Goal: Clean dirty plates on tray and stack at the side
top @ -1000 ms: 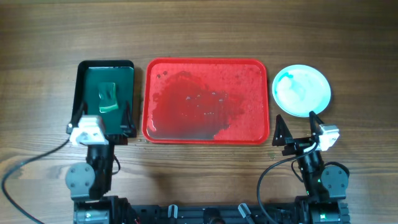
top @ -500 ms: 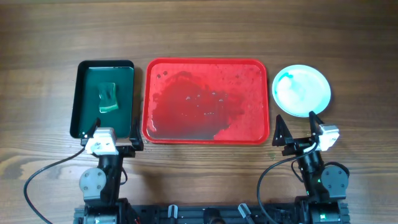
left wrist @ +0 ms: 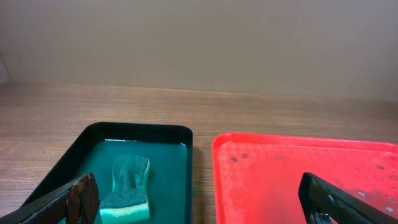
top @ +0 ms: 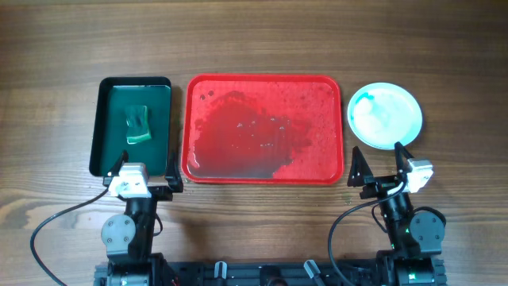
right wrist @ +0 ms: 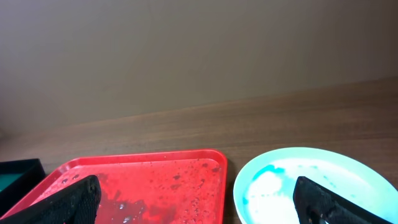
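The red tray (top: pixel 263 86) lies in the middle of the table, wet and with no plates on it; it also shows in the left wrist view (left wrist: pixel 298 180) and the right wrist view (right wrist: pixel 143 180). A stack of plates (top: pixel 386 115) with a pale aqua one on top, smeared teal-green, sits to the tray's right and shows in the right wrist view (right wrist: pixel 311 183). How many plates are in the stack cannot be told. My left gripper (top: pixel 145 179) is open and empty below the green tray's near edge. My right gripper (top: pixel 382 165) is open and empty just in front of the plates.
A dark green tray (top: pixel 133 125) left of the red tray holds teal water and a green sponge (top: pixel 138 125), also seen in the left wrist view (left wrist: pixel 129 190). A cable (top: pixel 55 218) runs from the left gripper.
From one second ago to half a second ago my left gripper came down lower, staying at the green tray's near edge. Since then nothing has moved.
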